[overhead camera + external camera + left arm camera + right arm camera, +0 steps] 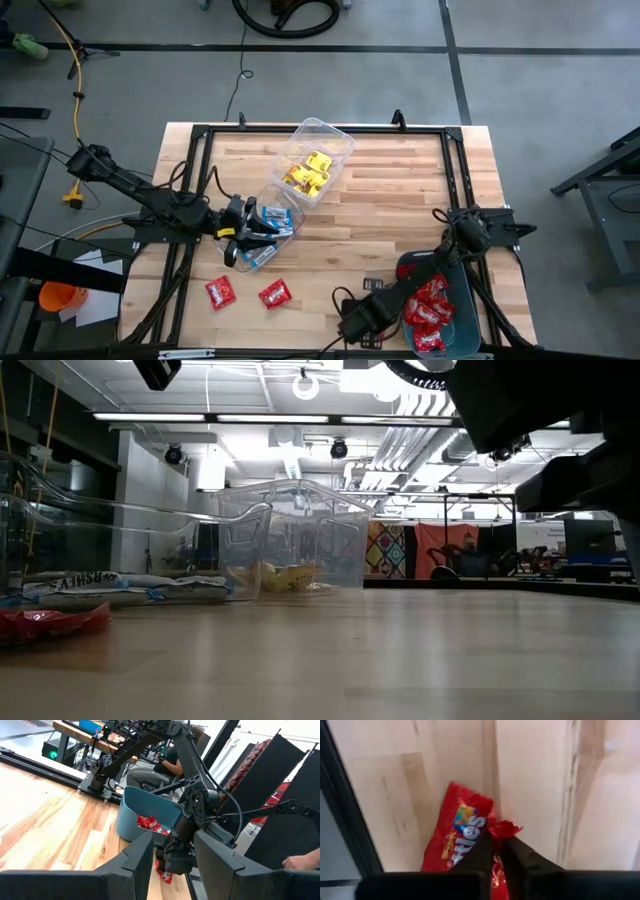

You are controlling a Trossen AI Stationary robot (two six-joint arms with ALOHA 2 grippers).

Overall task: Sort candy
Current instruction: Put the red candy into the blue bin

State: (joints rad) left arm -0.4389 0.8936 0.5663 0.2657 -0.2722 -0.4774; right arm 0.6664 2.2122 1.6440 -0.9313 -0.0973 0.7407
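My right gripper (pixel 496 851) is down at the table's near edge (pixel 352 322), left of the teal bin (pixel 462 322), and is shut on a red candy packet (pixel 457 840). My left gripper (pixel 172 855) is open and holds nothing. It hovers over the clear tub (pixel 272 200) that holds blue-and-white packets (pixel 270 218). Two red packets (pixel 220 292) (pixel 275 293) lie flat on the wood. Yellow packets (pixel 308 172) sit in a second clear tub (pixel 335 135). The teal bin holds several red packets (pixel 428 305). My right gripper pinches the red packet between its two fingers (pixel 480 851) at one side, near the crimped end (pixel 506 827). The fingers come from above, pointing down. The packet's printed face (pixel 465 827) lies on or close to the wood beyond the fingertips.
A black frame runs around the table top (pixel 320 130). The right arm (pixel 420 280) slants across the near right corner beside the teal bin (pixel 145 807). Bare wood (pixel 400 190) lies between the tubs and the bin. A person sits beyond the table (pixel 170 762).
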